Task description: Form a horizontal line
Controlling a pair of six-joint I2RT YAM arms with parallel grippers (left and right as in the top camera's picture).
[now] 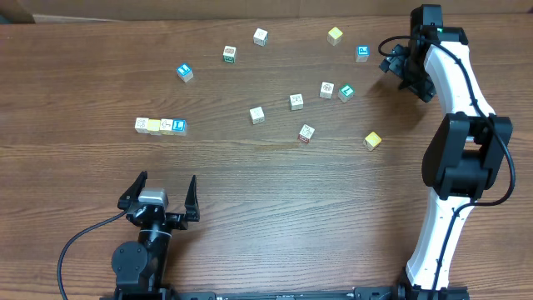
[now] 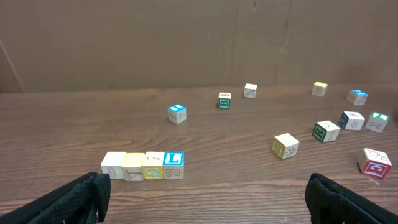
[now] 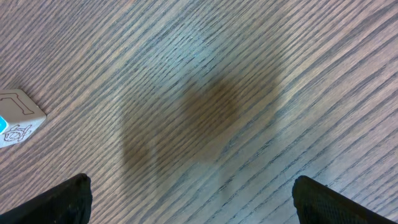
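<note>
So the short row of four touching white, yellow and blue printed cubes (image 1: 161,126) sits left on the brown wooden bench (image 1: 275,192), just ahead of the left tool (image 1: 162,185). That tool's spread wide, empty. The right tool (image 1: 389,57) is released too, well apart, near a loose blue-faced cube (image 1: 363,52).

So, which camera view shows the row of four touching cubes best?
The left wrist view: the row is near, its printed faces visible. Overhead shows the row small, from above. The right wrist view misses it.

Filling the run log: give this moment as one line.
horizontal line: four cubes touching | left gripper: open, empty | right gripper: open, empty
</note>
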